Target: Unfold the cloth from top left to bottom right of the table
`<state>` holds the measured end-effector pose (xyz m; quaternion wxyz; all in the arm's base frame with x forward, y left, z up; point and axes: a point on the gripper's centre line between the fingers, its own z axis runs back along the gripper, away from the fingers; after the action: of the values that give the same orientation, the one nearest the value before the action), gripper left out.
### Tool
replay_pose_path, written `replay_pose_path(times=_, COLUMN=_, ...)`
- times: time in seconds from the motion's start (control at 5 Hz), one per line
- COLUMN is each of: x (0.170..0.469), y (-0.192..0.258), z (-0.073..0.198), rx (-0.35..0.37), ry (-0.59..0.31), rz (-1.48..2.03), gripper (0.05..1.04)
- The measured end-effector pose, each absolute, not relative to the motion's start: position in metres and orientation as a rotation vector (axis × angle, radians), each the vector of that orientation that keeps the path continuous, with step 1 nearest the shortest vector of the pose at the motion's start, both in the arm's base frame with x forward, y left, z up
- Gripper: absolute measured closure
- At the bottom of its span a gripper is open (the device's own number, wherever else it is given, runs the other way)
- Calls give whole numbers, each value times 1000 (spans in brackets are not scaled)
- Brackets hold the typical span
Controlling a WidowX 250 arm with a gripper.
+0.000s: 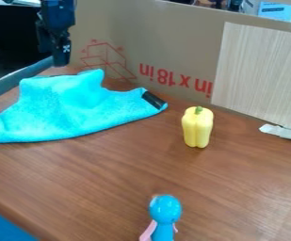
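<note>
My black gripper [60, 52] hangs at the upper left, above and behind the cloth, apart from it. The bright turquoise cloth [66, 108] lies bunched on the left part of the brown wooden table [109, 179], its back edge raised in peaks and its front edge running in a curve. A black patch marks its right corner, and a bit of black shows at its far left end.
A yellow toy pepper [198, 127] stands right of the cloth. Near the front edge of the view is a blue toy figure [165, 211] with pink parts. A cardboard wall [173, 47] closes off the back, with white tape [285, 132] at its foot on the right.
</note>
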<state>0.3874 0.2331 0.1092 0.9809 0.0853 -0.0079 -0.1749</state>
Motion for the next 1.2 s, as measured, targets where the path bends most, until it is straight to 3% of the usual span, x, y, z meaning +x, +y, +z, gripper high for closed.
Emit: replay_pose_path(times=1.2, x=383, y=222, z=69, rx=155, ry=95, rz=-386, gripper=83)
